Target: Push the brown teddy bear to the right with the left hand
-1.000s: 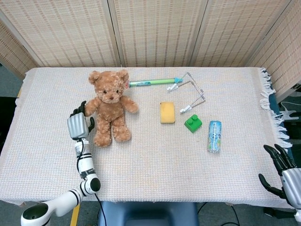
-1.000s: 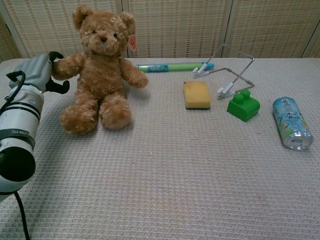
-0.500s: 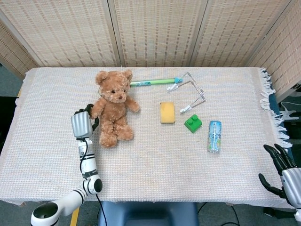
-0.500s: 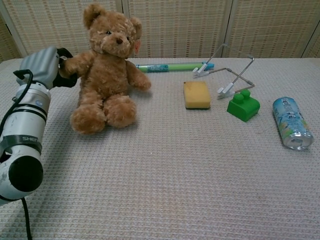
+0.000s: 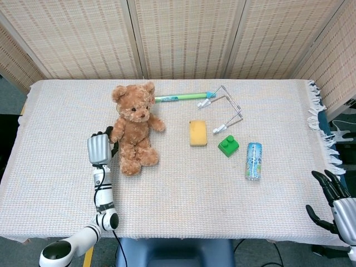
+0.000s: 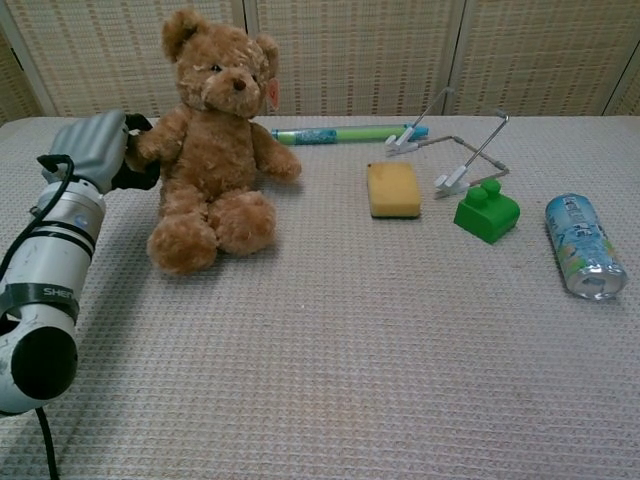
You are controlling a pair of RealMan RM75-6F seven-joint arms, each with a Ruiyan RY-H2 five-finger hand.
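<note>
Brown teddy bear further right, left robot hand against its arm.

L robot hand touching teddy bear arm.

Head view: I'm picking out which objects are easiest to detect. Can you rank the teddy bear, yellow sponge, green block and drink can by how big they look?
1. Brown teddy bear, by far the largest.
2. Drink can.
3. Yellow sponge.
4. Green block, smallest.
</note>
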